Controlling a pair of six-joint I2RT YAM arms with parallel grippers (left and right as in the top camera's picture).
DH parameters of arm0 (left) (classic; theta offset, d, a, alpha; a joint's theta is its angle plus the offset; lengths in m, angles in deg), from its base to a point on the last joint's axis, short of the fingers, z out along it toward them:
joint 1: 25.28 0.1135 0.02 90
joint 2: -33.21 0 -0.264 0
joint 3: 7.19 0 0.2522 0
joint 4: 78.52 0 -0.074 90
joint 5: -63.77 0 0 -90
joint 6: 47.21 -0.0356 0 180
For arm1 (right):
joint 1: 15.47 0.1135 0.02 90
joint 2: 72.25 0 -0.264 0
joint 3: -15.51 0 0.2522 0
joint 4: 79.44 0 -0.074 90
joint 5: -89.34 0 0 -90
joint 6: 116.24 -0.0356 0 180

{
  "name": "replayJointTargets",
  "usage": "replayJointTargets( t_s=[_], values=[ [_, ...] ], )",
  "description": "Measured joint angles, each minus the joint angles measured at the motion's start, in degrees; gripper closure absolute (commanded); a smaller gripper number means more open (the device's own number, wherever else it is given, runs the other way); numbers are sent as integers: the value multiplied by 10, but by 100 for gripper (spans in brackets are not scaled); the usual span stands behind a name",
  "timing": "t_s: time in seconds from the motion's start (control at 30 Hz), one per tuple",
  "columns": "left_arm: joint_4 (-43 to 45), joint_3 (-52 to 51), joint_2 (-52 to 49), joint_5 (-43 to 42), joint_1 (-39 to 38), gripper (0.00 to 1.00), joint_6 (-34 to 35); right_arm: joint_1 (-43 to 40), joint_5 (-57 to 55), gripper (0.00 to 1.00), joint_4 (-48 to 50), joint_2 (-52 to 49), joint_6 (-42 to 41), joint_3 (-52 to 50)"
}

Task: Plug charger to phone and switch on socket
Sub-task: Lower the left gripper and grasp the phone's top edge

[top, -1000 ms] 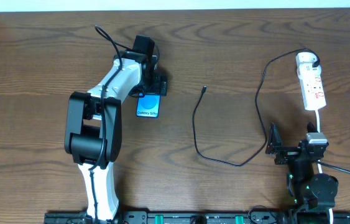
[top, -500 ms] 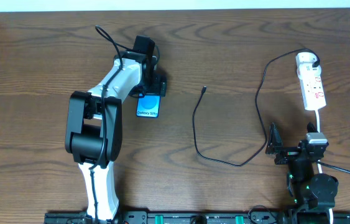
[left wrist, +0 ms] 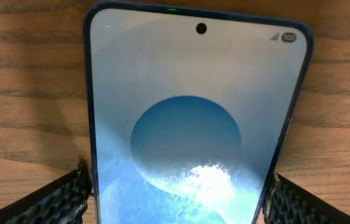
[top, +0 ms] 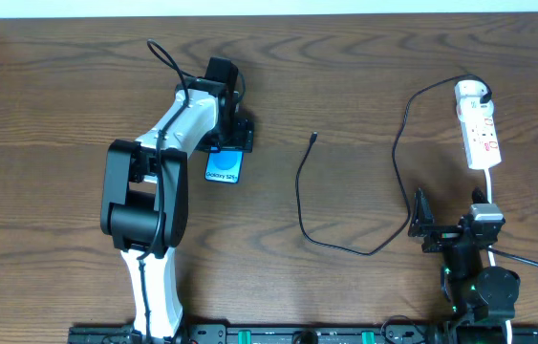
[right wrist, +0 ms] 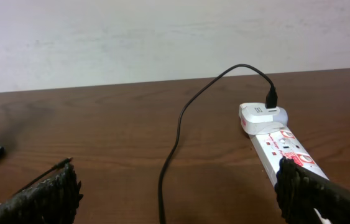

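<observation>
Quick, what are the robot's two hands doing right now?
Left gripper: closed on the phone.
Right gripper: open, holding nothing.

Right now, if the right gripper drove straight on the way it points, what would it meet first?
Likely the charger cable, lying between the open fingers of the right gripper; the socket sits right of that line. Depth is unclear, so it could pass above.
</observation>
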State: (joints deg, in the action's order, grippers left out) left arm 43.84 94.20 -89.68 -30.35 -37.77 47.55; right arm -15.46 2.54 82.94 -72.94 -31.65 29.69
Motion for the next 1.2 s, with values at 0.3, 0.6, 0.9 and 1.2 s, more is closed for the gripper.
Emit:
replayJointTargets(
  t_s=[0.3, 0.6, 0.9, 1.2],
  values=[
    [-12, 0, 0, 9, -12, 20, 0, 0, 0, 1, 0, 0, 0, 0],
    [-12, 1, 0, 11, -18, 25, -1, 0, 0, 1, 0, 0, 0, 0],
    [-39, 11, -2, 11, -17, 25, 4, 0, 0, 1, 0, 0, 0, 0],
    [-79, 12, 54, 2, -12, 25, 32, 0, 0, 1, 0, 0, 0, 0]
  ],
)
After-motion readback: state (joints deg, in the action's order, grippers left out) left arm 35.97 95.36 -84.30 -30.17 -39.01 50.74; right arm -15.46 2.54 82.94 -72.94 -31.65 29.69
